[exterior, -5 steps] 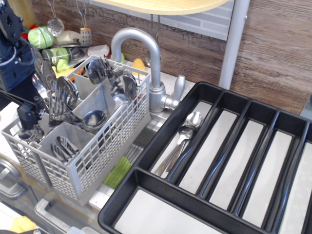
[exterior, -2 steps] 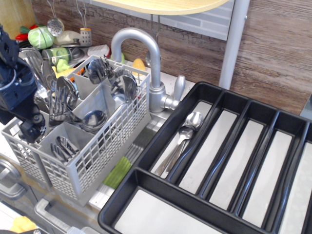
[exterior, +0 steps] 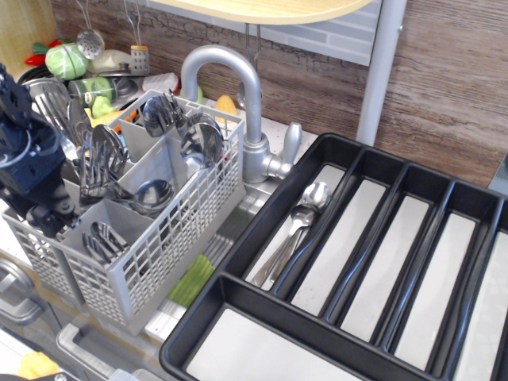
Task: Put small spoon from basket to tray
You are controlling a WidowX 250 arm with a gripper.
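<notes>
The light grey lattice basket (exterior: pixel 171 238) stands at the left, full of cutlery: forks (exterior: pixel 97 163), big round spoons (exterior: pixel 200 141) and several smaller fork heads in the front compartment (exterior: pixel 101 240). My black gripper (exterior: pixel 44 218) reaches down into the basket's left corner compartment. Its fingertips are sunk among the cutlery, so I cannot see whether they are open or what they touch. The black tray (exterior: pixel 238 230) lies at the right. Its leftmost long compartment holds a few small silver spoons (exterior: pixel 300 225).
A grey tap (exterior: pixel 238 87) arches over the sink between basket and tray. Behind the basket are a toy cabbage, a green can and hanging utensils (exterior: pixel 89 44). A grey post (exterior: pixel 379 71) stands behind the tray. A green sponge (exterior: pixel 190 282) lies in the sink gap.
My gripper has come down and a little right, from above the basket's left edge into its left corner compartment. The cutlery and tray have not moved.
</notes>
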